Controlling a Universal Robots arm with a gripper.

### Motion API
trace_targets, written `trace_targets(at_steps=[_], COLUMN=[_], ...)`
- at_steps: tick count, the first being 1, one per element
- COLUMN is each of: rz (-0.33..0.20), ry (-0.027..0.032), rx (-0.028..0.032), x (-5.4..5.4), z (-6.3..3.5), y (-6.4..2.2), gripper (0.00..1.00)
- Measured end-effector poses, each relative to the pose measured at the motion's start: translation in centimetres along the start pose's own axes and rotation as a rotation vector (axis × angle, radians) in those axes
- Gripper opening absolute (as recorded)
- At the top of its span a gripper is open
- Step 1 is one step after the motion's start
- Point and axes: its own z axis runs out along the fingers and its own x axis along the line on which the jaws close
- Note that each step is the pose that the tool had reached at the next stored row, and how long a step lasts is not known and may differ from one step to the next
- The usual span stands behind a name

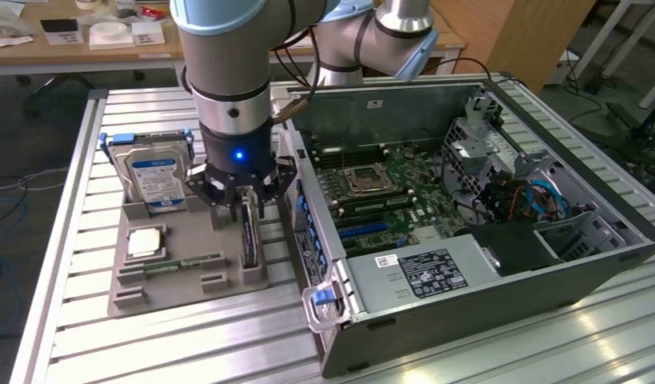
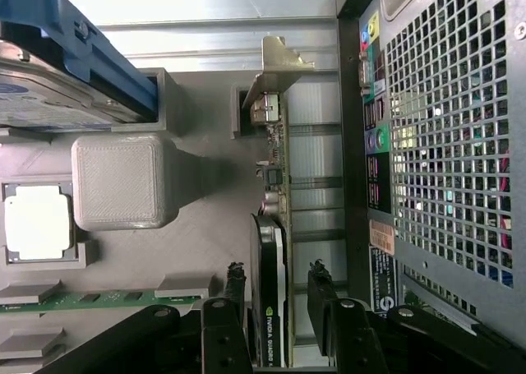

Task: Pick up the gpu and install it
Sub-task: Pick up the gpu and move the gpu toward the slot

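Barely begun: the arm's black hand (image 1: 241, 202), spread wide, straddles the thin black gpu card (image 1: 248, 238) standing in its grey plastic tray (image 1: 189, 280) (no grip yet); lifting and installing remain.

Robot arm (image 1: 229, 72): grey cylindrical segments with pale blue joint caps (image 1: 253, 14). Black wrist collar (image 1: 214, 158) bearing a lit blue lamp (image 1: 237, 155). Black gripper (image 1: 241, 210); slim black fingers (image 2: 234, 300), their bases fastened with round-headed screws (image 2: 341, 304). Black cable (image 1: 293, 40) alongside.
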Motion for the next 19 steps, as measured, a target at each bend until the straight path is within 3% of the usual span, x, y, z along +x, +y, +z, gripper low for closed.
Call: trace_targets(at_steps=[19], rz=[0.000], ry=[0.0001], rx=[-0.0004], x=[0.0], z=[1.23], y=[-0.07], gripper=[0.44])
